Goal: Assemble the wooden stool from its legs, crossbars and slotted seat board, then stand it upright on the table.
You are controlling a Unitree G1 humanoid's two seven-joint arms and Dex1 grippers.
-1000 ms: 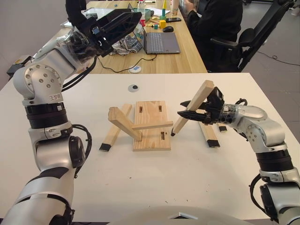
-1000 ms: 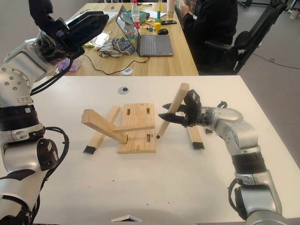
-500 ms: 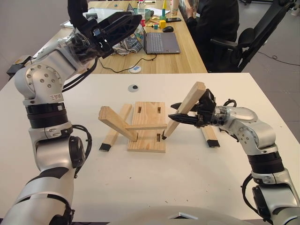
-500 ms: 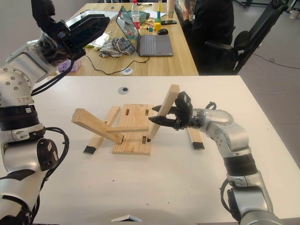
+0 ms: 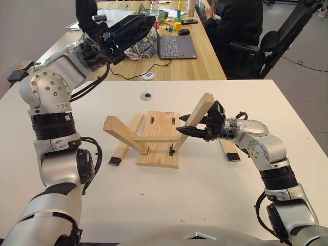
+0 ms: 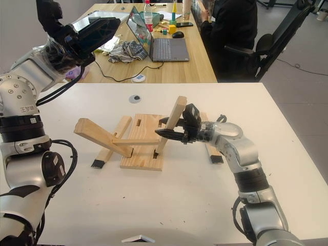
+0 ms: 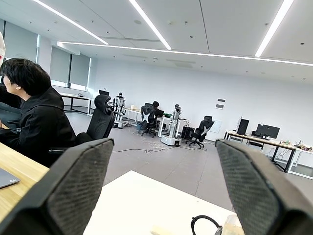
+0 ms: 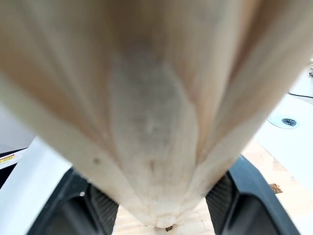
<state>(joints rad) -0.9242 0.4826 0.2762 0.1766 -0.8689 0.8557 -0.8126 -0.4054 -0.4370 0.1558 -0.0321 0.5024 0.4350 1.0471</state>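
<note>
Sliding left across the table, the right arm has carried its leg from beside the board onto it, and the board and the joined piece have shifted left with it.

The left gripper [image 7: 165,161] is up high and well away from the parts, pads spread and empty. Below it the leg-and-crossbar piece [image 5: 120,134] leans over a loose leg [image 5: 119,154] lying on the table, its crossbar reaching over the board [image 5: 163,123]. The right gripper [image 5: 187,131] is clamped around the held leg [image 5: 202,107], which tilts up to the right, its dark lower tip at the board's near right slot [image 5: 170,151]; whether the tip has entered, I cannot tell. A spare leg [image 5: 229,151] lies flat further right.

To seat the leg well, it probably needs swinging nearer upright before pressing down. Nothing pins the board, so any sideways push will likely slide it again; press straight down, or steady the board with the free arm.
</note>
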